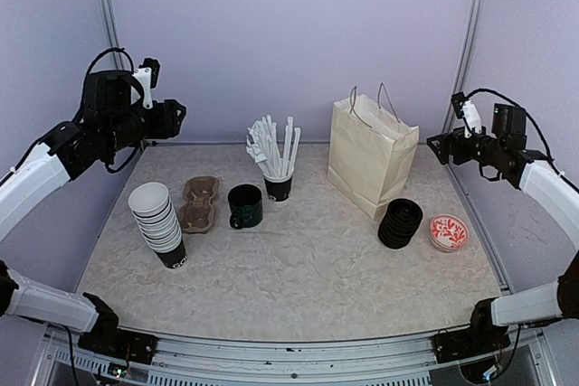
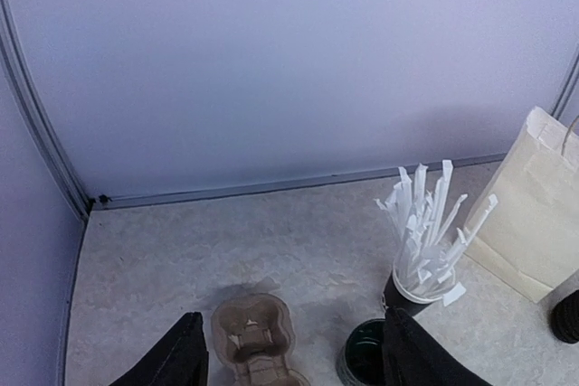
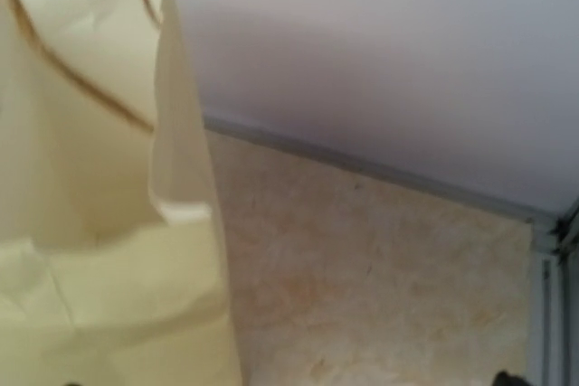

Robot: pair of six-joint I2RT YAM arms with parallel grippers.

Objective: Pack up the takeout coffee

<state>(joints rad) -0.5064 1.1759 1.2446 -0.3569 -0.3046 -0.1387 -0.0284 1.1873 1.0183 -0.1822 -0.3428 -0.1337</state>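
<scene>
The takeout coffee cups (image 1: pixel 159 224) stand as a leaning stack of black paper cups with white insides at the left of the table. Their black lids (image 1: pixel 399 222) are stacked at the right, in front of the cream paper bag (image 1: pixel 371 155). My left gripper (image 1: pixel 176 117) hangs high above the back left corner, well away from the cups. In the left wrist view its fingers (image 2: pixel 181 357) stand open over the cardboard carrier (image 2: pixel 254 339), holding nothing. My right gripper (image 1: pixel 440 146) hovers high, right of the bag (image 3: pixel 99 223), open and empty.
A brown cardboard cup carrier (image 1: pixel 199 202) lies beside the cup stack. A glossy dark mug (image 1: pixel 244 206) and a black cup of white straws (image 1: pixel 276 162) stand mid-table. A red patterned dish (image 1: pixel 448 232) sits right of the lids. Purple walls enclose the table.
</scene>
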